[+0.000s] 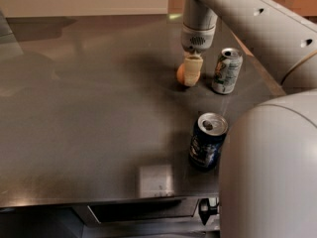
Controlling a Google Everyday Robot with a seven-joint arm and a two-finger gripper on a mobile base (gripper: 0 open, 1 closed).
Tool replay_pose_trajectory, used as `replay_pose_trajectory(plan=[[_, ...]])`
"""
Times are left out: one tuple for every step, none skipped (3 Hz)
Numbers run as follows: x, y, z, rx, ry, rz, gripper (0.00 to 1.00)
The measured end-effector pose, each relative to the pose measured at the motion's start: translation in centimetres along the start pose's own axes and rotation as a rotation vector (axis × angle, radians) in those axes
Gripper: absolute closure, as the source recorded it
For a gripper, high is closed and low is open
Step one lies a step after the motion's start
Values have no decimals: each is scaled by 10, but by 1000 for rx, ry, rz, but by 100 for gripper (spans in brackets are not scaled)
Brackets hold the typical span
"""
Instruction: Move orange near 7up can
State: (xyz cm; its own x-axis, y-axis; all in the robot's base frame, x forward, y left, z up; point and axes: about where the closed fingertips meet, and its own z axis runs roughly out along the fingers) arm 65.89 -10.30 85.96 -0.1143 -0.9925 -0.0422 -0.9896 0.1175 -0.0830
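Note:
The orange (182, 74) is small, round and pale orange, and sits low over the grey table (89, 118), mostly hidden behind the gripper's near finger. My gripper (190, 72) hangs straight down from the arm and is shut on the orange. The 7up can (227, 71), silver-white with green markings, stands upright just right of the gripper, a small gap away.
A dark blue can (207, 141) stands upright nearer the front, below the 7up can. My arm's large pale body (270, 172) fills the right front corner. The table's front edge (99, 202) runs along the bottom.

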Motion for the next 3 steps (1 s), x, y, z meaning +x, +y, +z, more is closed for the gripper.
replay_pose_trajectory(plan=[[25,-13,4,6,18,59,82],[39,-18,7,-1,18,88,59],[46,-19,7,-5,8,100,35]])
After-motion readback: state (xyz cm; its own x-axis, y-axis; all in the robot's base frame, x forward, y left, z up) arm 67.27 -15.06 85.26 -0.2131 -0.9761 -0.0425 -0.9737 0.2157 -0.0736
